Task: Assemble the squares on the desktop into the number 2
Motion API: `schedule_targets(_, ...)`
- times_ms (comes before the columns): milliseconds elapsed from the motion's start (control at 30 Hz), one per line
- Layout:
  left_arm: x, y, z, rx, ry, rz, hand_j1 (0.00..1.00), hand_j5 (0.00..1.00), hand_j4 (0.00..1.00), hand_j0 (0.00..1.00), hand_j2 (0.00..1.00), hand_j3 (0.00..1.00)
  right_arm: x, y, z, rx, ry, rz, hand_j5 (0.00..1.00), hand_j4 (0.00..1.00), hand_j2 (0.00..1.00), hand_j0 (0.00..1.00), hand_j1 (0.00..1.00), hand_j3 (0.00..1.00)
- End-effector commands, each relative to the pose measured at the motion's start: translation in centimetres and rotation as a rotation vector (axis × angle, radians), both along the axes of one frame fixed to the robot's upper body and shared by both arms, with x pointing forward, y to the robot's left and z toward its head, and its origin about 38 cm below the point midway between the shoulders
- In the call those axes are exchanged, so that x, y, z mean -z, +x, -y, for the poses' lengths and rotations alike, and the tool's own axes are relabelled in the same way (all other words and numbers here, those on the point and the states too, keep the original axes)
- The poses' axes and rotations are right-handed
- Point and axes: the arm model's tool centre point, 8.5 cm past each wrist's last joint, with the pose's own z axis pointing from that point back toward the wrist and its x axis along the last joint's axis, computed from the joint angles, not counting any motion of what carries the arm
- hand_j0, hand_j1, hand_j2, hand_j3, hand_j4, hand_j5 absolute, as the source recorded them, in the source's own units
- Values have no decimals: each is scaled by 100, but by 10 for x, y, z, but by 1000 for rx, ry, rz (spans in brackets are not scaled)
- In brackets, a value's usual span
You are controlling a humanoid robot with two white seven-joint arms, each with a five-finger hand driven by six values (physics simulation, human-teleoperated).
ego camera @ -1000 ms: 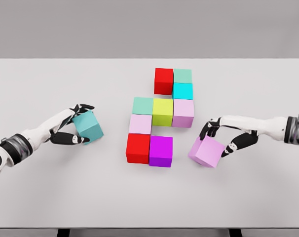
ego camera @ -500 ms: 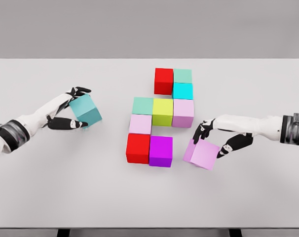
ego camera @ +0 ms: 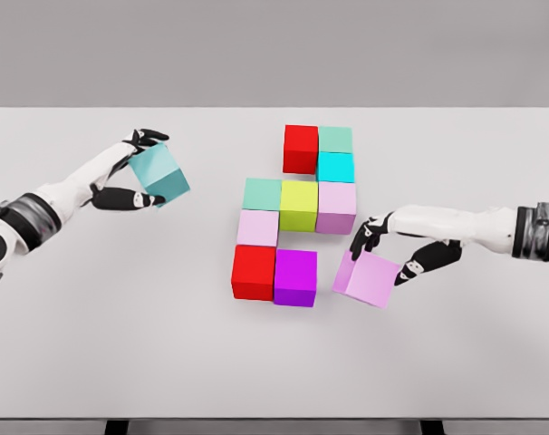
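Several coloured cubes form a block pattern on the white table [ego camera: 120, 344]: a red cube [ego camera: 301, 148] and a green one [ego camera: 335, 139] at the top, cyan [ego camera: 335, 167] below, then a green, yellow [ego camera: 299, 205] and pink row, a pale pink cube [ego camera: 257, 227], and a red [ego camera: 254, 271] and magenta [ego camera: 295, 276] pair at the bottom. My left hand [ego camera: 134, 170] is shut on a teal cube [ego camera: 160, 174], lifted at the left. My right hand [ego camera: 388, 249] is shut on a tilted pink cube [ego camera: 368, 278], just right of the magenta cube.
The table's far edge runs across the top under a grey wall. Its front edge lies near the bottom of the view, with dark legs showing beneath.
The left hand has carried the teal cube up and away from me. The right hand has brought the pink cube leftward, closer to the magenta cube.
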Motion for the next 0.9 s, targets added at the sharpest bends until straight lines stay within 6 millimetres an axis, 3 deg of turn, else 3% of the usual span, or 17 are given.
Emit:
schedule_targets(0,7,3,1,-16,5,-8,45,45,45,45,45,45,0,0,0,0,6,-3,54,54,54,54,54,54)
schedule_targets(467,12,37,18,-66,-23,4,40,40,40,40,40,40,1,0,-7,-23,3,15,57,57,57,57,57,57)
schedule_targets(500,14,39,20,-69,-26,0,40,40,40,40,40,40,3,0,-7,-25,-7,20,75,75,75,75,75,75)
schedule_targets(533,15,43,22,-72,-31,-3,40,40,40,40,40,40,4,0,-7,-26,-21,25,100,100,100,100,100,100)
schedule_targets(733,21,57,34,-86,-46,-14,40,40,40,40,40,40,1,1,-6,-20,-22,30,100,100,100,100,100,100)
schedule_targets(867,21,63,37,-98,-53,-29,40,40,40,40,40,40,-11,6,2,3,-12,57,100,100,100,100,100,100)
